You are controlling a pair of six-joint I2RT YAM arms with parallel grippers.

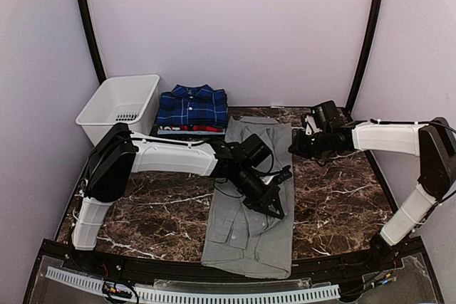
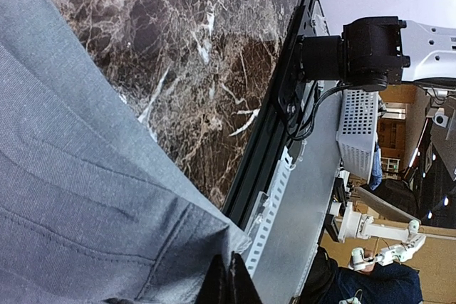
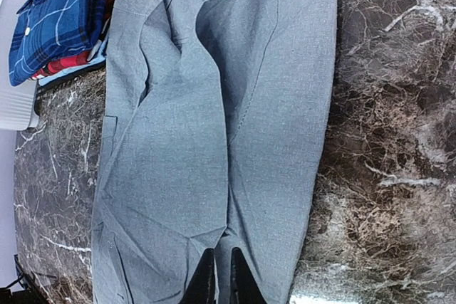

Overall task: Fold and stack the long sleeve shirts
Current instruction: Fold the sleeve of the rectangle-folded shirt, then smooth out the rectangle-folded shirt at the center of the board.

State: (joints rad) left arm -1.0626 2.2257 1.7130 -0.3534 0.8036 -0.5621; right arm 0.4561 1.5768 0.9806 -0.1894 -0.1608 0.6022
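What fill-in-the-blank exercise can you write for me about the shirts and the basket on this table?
1. The long sleeve shirt spread on the marble table is plain light ____.
2. The top shirt of the stack is ____ plaid.
3. In the top view, the white plastic basket stands to the ____ of the stack.
Missing words: grey; blue; left.

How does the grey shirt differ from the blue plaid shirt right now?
The grey shirt is plain; the blue plaid shirt is checked. The grey shirt lies stretched long down the middle of the marble table; the blue plaid shirt is folded compactly at the back. The grey shirt rests on the table itself; the blue plaid shirt tops a stack. Both are cloth shirts.
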